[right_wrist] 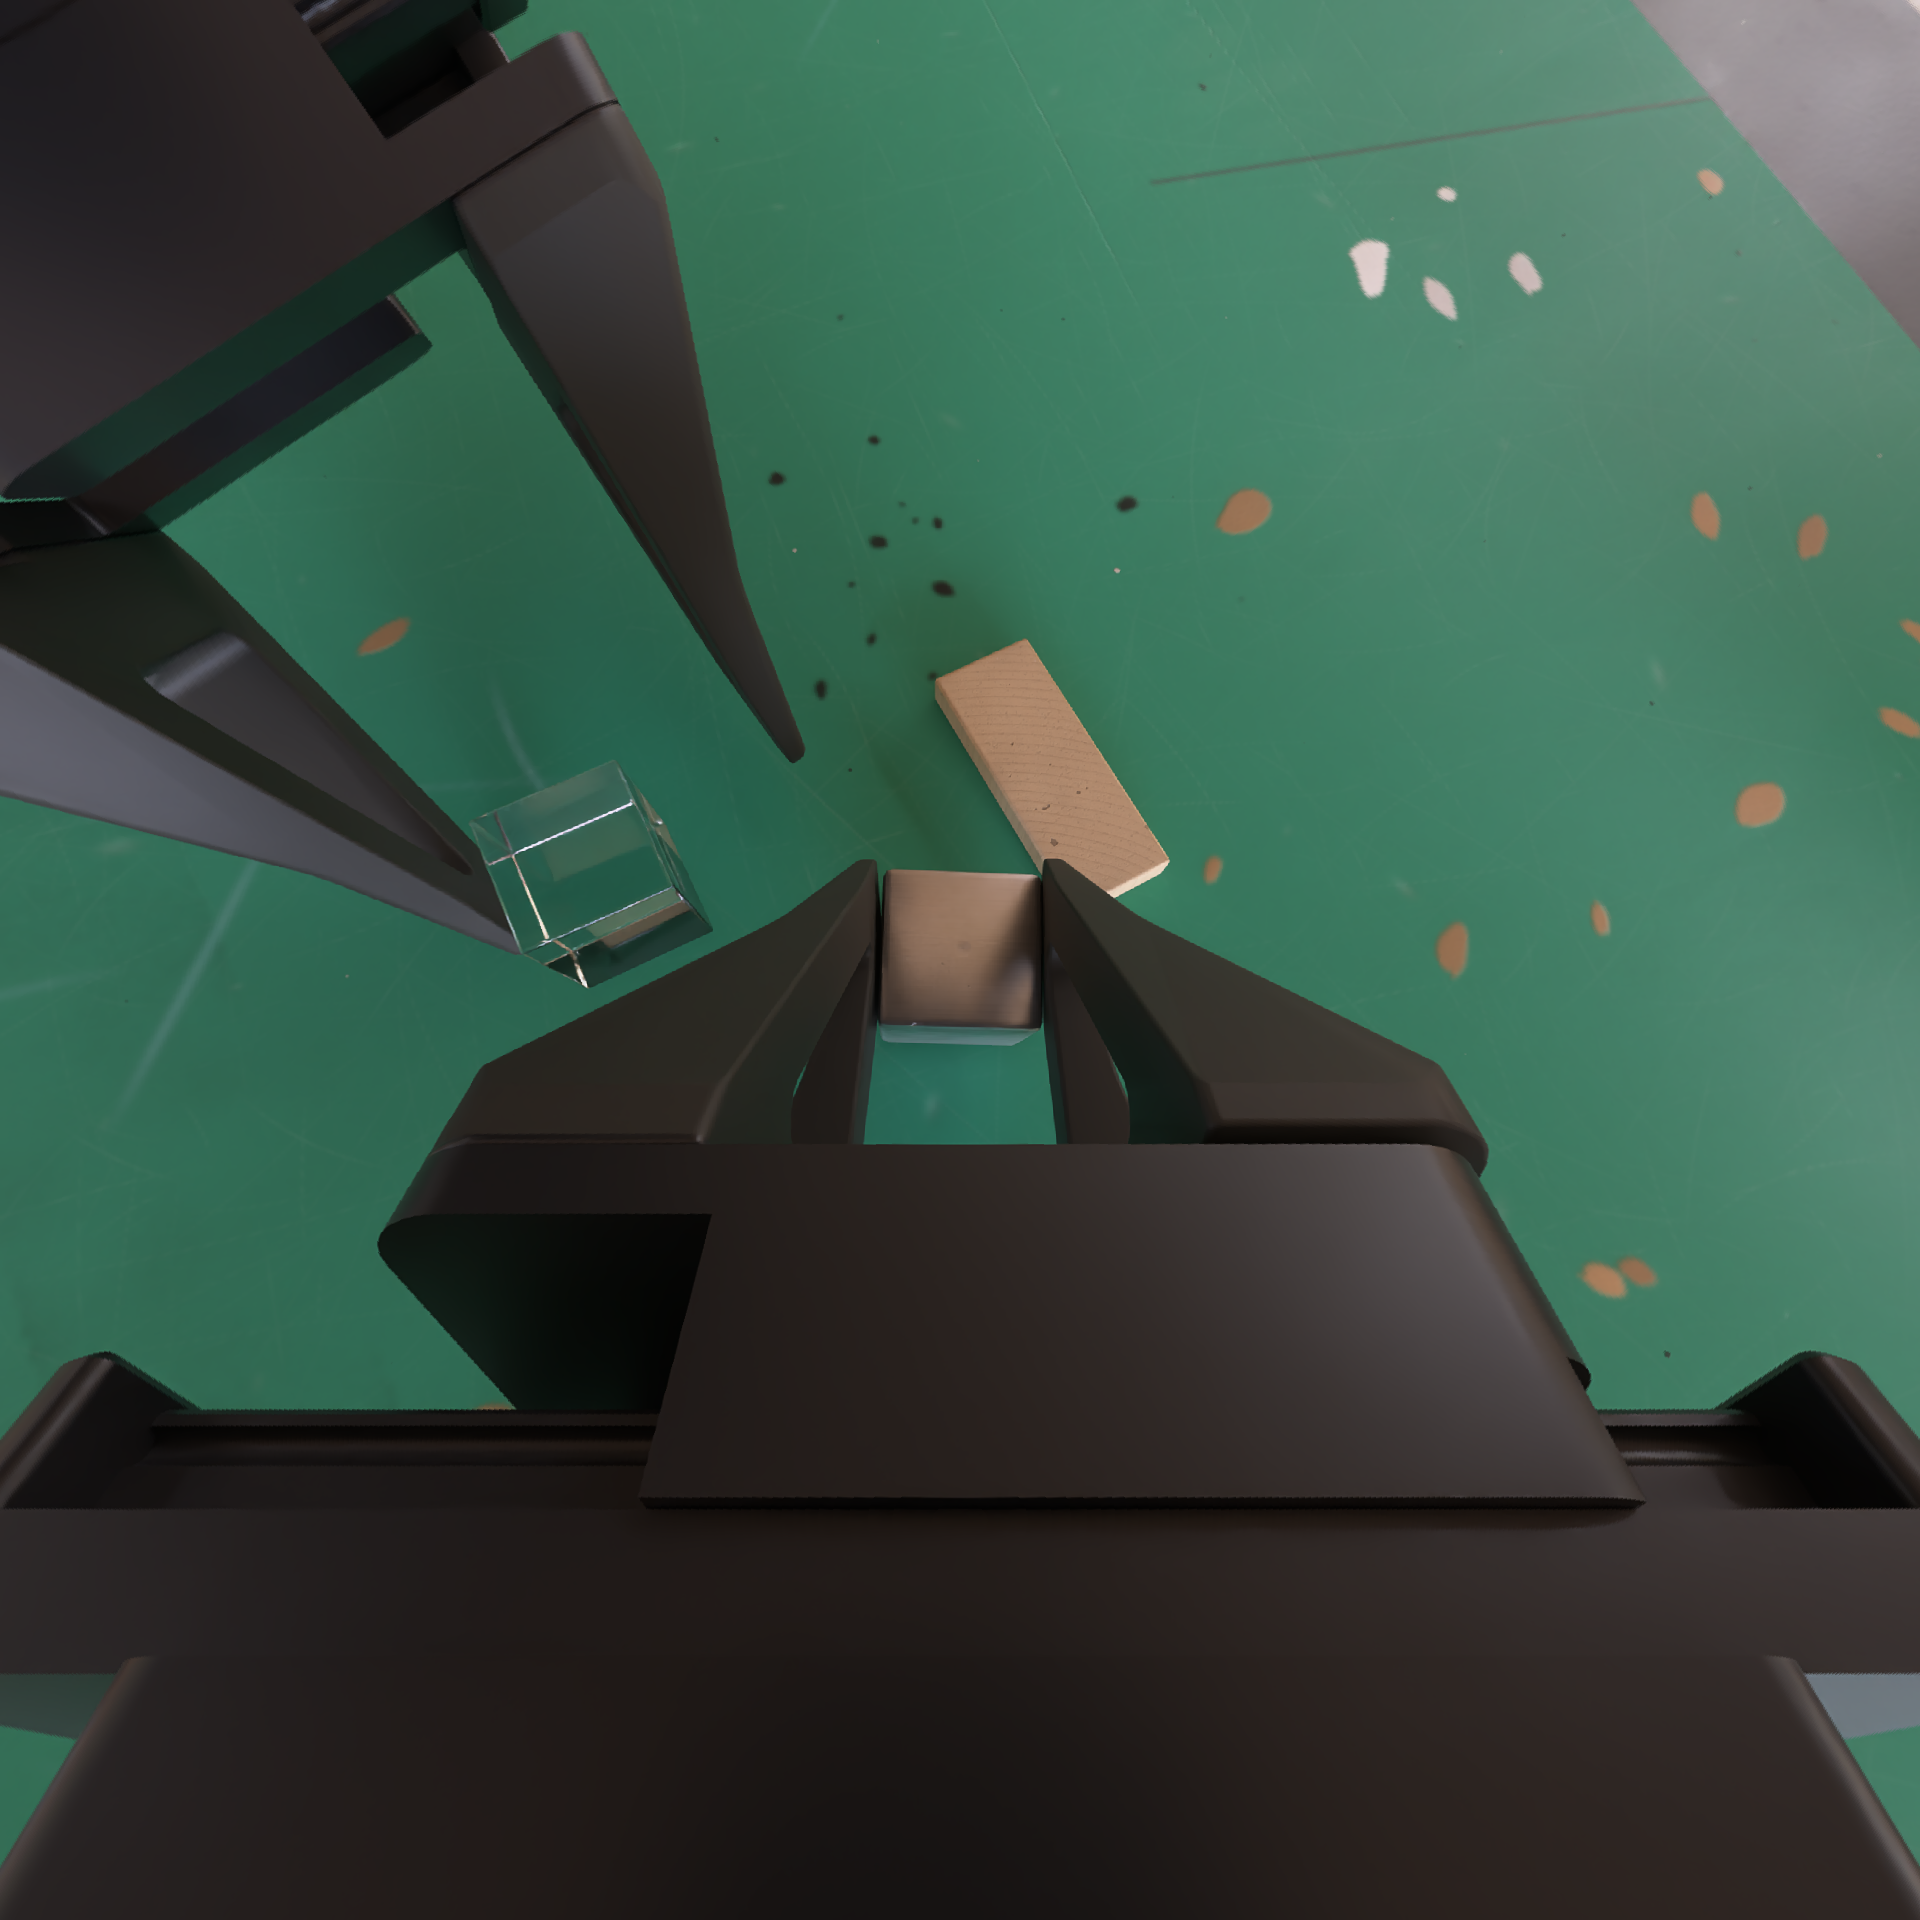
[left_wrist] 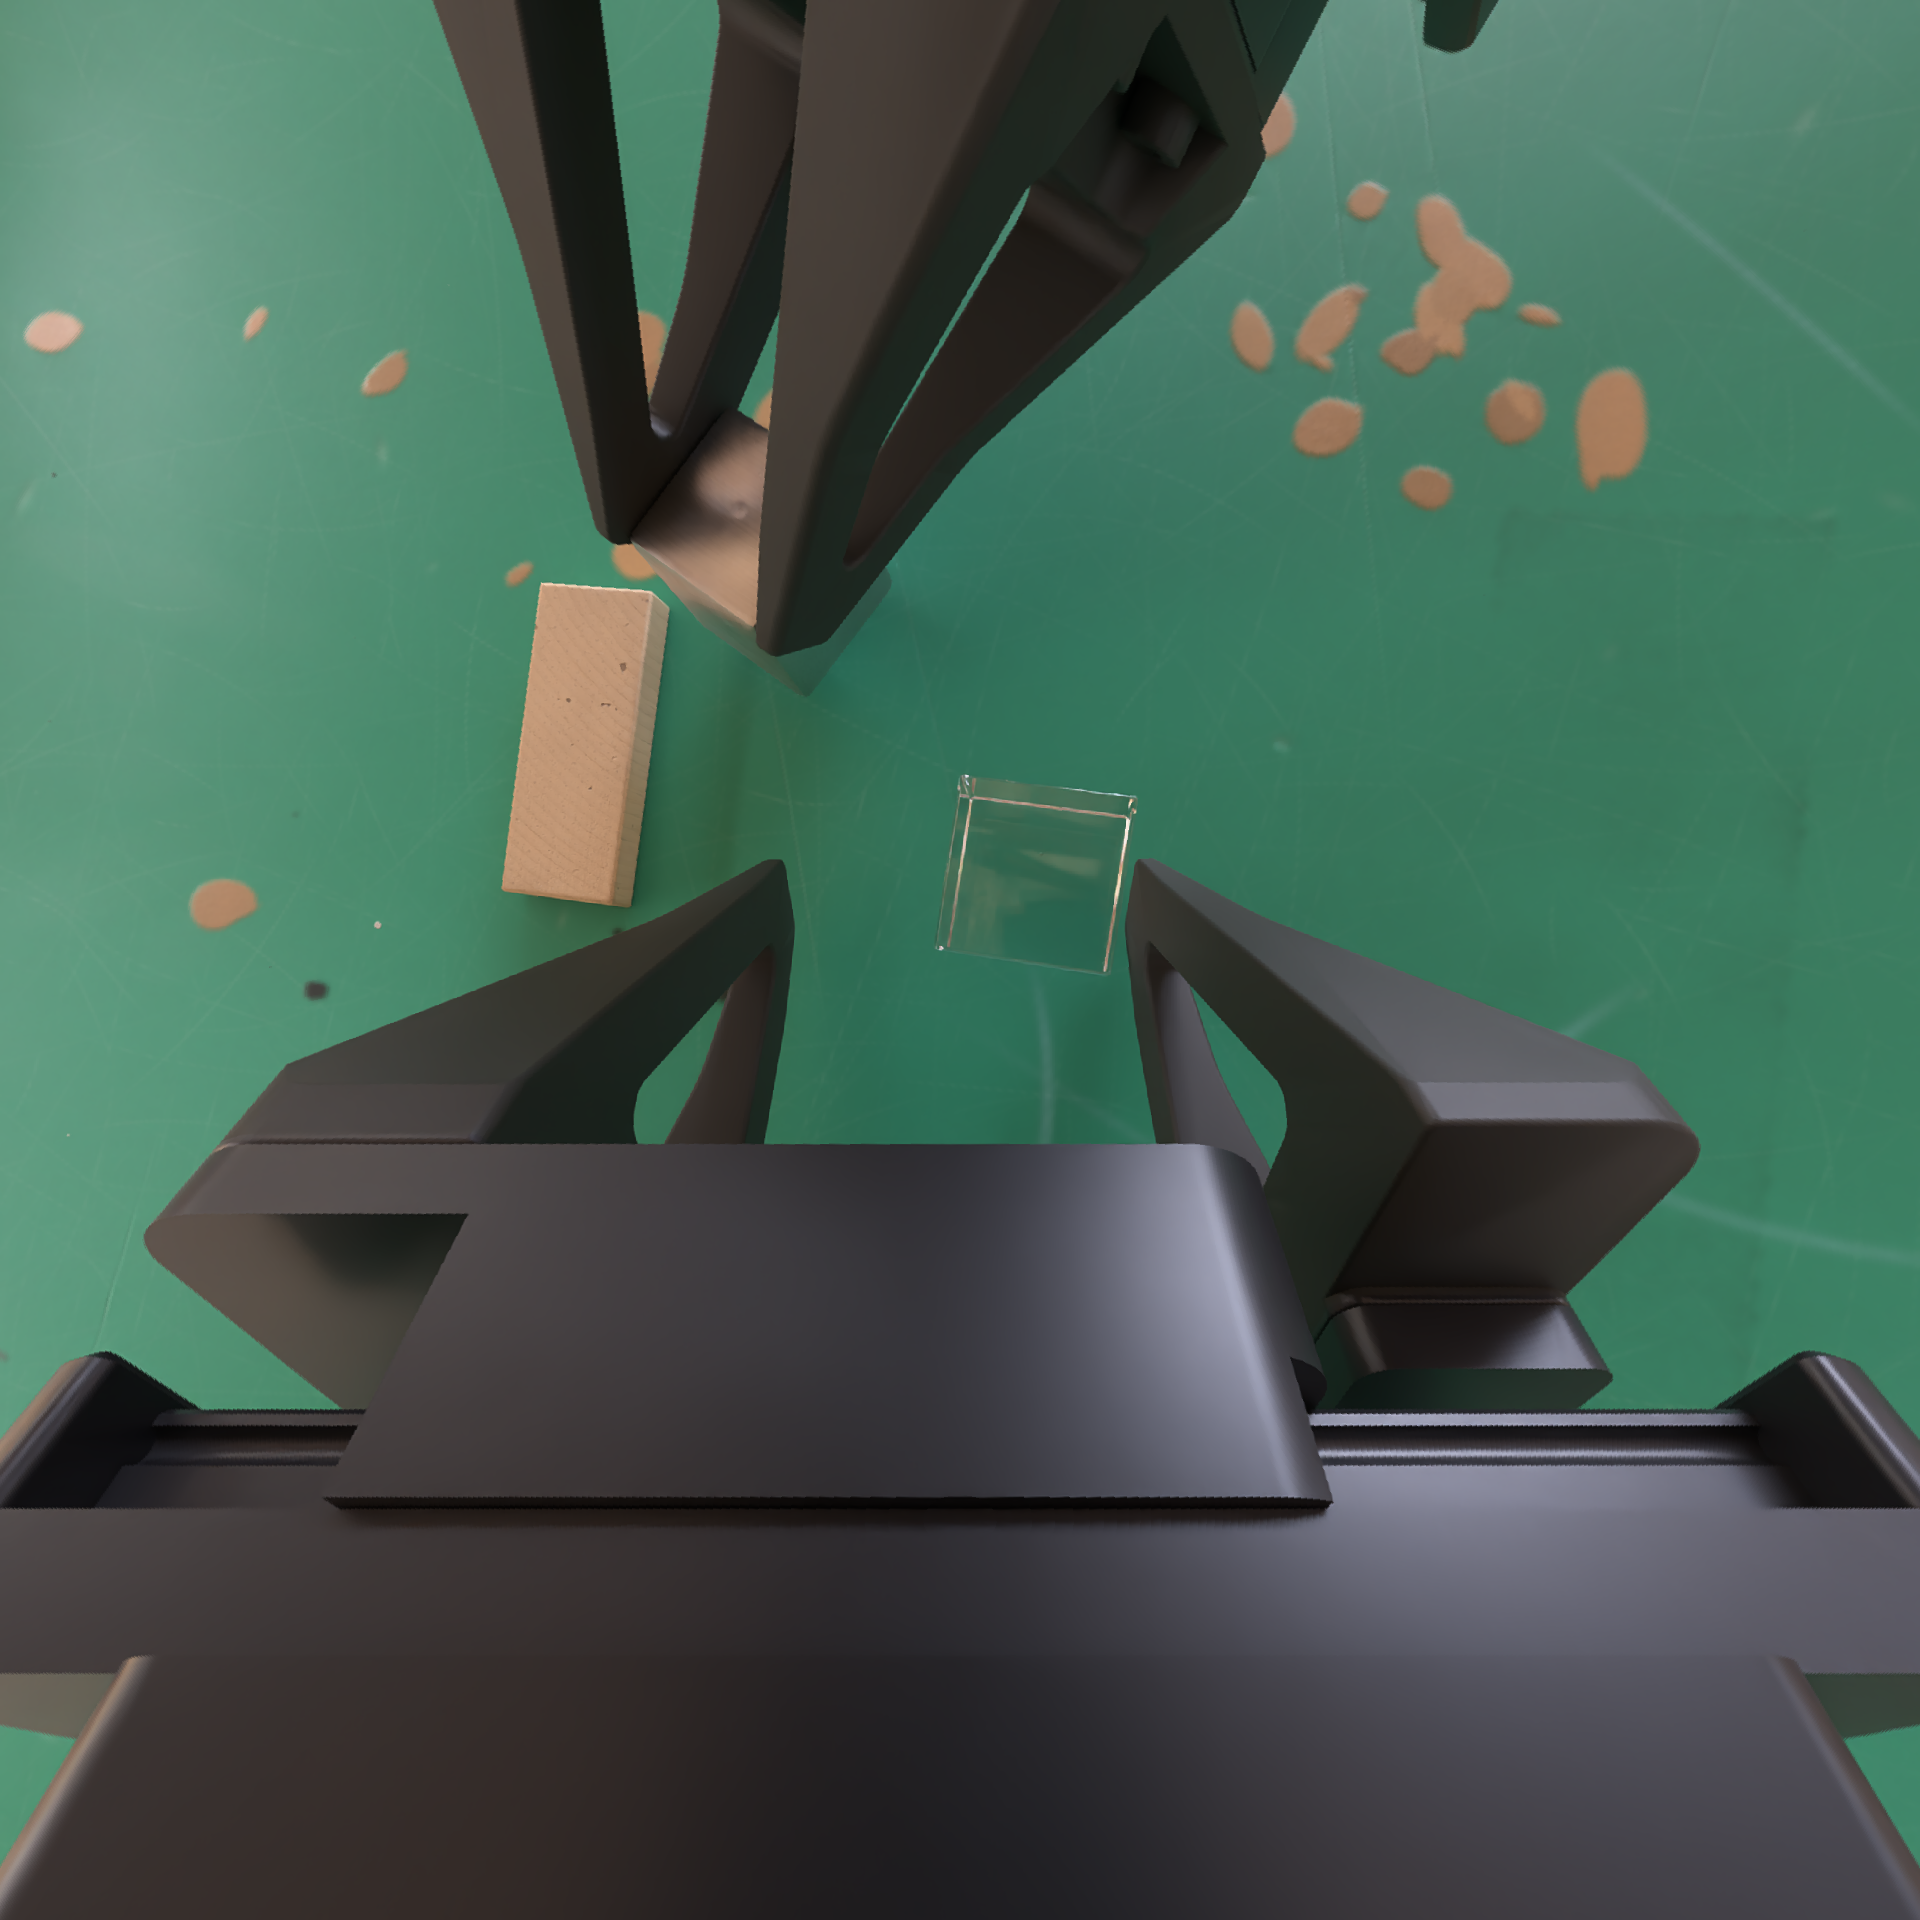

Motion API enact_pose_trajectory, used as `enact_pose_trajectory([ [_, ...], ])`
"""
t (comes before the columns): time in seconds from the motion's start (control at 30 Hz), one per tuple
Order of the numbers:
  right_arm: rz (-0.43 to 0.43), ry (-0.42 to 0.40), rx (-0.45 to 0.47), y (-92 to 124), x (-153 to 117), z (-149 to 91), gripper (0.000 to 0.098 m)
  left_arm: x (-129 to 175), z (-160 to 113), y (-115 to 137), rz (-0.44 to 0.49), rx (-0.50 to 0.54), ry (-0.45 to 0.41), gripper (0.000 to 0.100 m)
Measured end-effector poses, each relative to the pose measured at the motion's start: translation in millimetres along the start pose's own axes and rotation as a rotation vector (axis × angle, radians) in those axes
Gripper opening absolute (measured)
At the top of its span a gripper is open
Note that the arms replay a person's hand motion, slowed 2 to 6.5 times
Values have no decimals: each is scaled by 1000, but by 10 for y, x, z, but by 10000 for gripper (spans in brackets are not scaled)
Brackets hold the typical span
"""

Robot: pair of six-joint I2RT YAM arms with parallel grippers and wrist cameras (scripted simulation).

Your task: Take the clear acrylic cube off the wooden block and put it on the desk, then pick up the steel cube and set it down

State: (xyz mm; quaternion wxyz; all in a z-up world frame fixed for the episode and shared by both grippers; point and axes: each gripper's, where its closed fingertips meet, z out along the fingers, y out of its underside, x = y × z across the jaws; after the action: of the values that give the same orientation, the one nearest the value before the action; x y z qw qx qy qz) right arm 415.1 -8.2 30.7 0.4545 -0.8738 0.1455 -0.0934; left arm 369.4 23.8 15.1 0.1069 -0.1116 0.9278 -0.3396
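The clear acrylic cube (left_wrist: 1034, 878) stands on the green desk (left_wrist: 1455, 727), apart from the wooden block (left_wrist: 587, 743), which lies flat to its left. My left gripper (left_wrist: 958, 873) is open and straddles the clear cube, which sits close to one finger. My right gripper (right_wrist: 958, 883) is shut on the steel cube (right_wrist: 961, 956), low by the desk; I cannot tell if it touches. In the right wrist view the clear cube (right_wrist: 592, 883) is at the left and the wooden block (right_wrist: 1049, 764) just beyond the steel cube. In the left wrist view the steel cube (left_wrist: 707, 520) shows at the top.
The two grippers are close together, the right gripper (left_wrist: 727, 582) just beyond the left one's fingertips. Tan paint spots (left_wrist: 1455, 281) and dark specks (right_wrist: 904, 540) mark the desk. The desk's grey far edge (right_wrist: 1818, 156) is at the top right.
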Motion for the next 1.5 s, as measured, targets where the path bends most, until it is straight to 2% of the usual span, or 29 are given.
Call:
enact_pose_trajectory([
  [0.97,-35,-103,84,-175,-203,-136,259,-28,-37,39,-2,-10,-8,528],
  [1.3,-68,-153,81,-208,-362,-156,259,76,-170,216,-57,-53,104,555],
  [1.5,-96,-173,63,-197,-459,-134,259,84,-209,286,-50,-51,115,600],
])
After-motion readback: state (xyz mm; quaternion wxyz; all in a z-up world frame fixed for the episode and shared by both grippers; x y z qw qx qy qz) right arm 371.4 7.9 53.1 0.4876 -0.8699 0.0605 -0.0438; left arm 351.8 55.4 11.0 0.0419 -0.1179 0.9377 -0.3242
